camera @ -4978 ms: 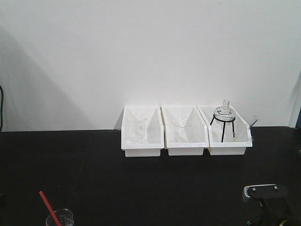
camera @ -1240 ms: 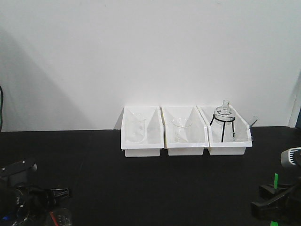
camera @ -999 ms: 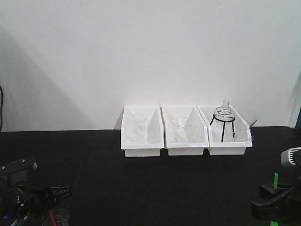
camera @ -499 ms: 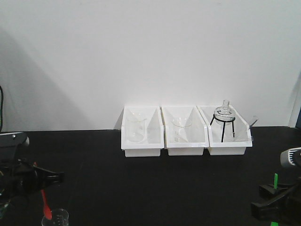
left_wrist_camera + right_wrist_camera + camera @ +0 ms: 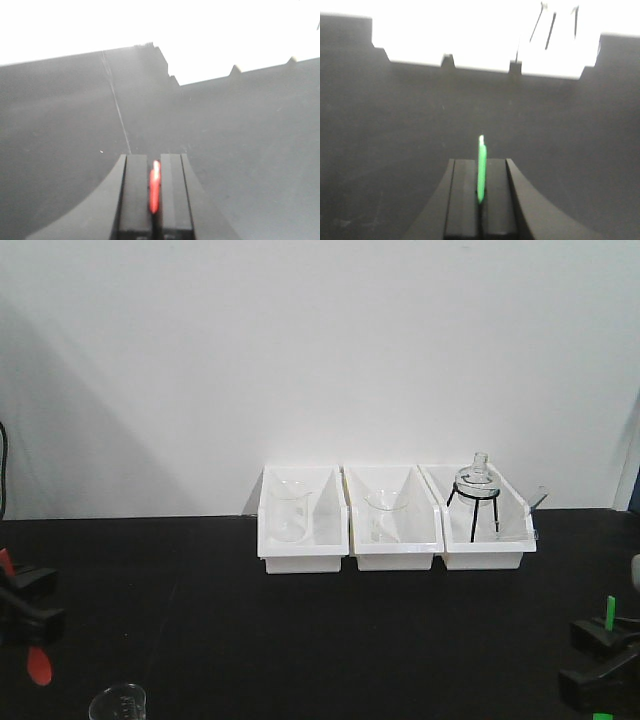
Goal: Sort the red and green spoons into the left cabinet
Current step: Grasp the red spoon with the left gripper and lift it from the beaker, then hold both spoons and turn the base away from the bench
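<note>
At the far left edge of the front view, my left gripper (image 5: 30, 608) is shut on the red spoon (image 5: 38, 664), whose oval bowl hangs below the fingers. The left wrist view shows the red spoon (image 5: 154, 189) edge-on, pinched in the left gripper (image 5: 155, 159) above the black table. At the lower right, my right gripper (image 5: 598, 658) is shut on the green spoon (image 5: 609, 610), whose handle sticks up. In the right wrist view the green spoon (image 5: 481, 170) stands between the closed fingers of the right gripper (image 5: 480, 162). The left cabinet is out of view.
Three white bins (image 5: 302, 555) stand in a row at the back of the black table (image 5: 320, 640), holding a beaker, a funnel and a flask on a tripod (image 5: 478, 502). A small glass beaker (image 5: 118, 705) sits at the front left. A white wall rises behind.
My left gripper has lifted the red spoon out of the small beaker and carried it left to the frame edge. My right gripper, still holding the green spoon, has shifted slightly right.
</note>
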Tool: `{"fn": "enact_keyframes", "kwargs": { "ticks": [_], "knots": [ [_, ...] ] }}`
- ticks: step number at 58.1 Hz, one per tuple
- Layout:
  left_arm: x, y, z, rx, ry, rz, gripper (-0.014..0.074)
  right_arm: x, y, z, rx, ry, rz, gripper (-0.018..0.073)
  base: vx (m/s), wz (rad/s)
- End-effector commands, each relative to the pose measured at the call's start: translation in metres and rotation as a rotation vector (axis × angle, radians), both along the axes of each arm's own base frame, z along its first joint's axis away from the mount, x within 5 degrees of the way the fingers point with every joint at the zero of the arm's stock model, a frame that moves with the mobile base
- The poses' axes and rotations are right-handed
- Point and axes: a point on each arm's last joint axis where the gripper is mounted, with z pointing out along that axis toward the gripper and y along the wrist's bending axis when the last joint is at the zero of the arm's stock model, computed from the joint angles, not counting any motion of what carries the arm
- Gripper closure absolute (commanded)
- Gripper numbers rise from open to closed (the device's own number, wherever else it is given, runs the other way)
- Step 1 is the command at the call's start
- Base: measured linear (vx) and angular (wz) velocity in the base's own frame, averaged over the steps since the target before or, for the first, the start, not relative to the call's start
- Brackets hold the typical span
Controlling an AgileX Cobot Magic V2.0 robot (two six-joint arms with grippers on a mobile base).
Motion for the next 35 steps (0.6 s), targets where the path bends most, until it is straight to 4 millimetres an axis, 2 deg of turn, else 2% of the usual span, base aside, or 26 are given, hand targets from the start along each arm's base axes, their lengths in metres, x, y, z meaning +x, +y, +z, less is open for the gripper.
{"fn": "enact_keyframes", "kwargs": {
  "ticks": [1,10,22,35],
  "knots": [
    [-0.022,0.005,0.014,-0.025,-0.139,0.022,0.06,-0.013,-0.003,0.028,-0.013,-0.147,0.008,0.0564,0.0,0.0],
    [-0.057,0.013,0.0,-0.035,-0.213,0.045,0.06,-0.041,-0.007,0.036,-0.07,-0.204,0.042,0.0564,0.0,0.0],
    [-0.1,0.021,-0.016,-0.05,-0.297,0.053,0.06,-0.081,-0.014,0.014,-0.04,-0.292,0.028,0.0564,0.0,0.0],
    [-0.118,0.024,-0.024,-0.061,-0.357,0.061,0.06,-0.108,-0.019,0.002,-0.035,-0.363,0.025,0.0564,0.0,0.0]
  ]
}}
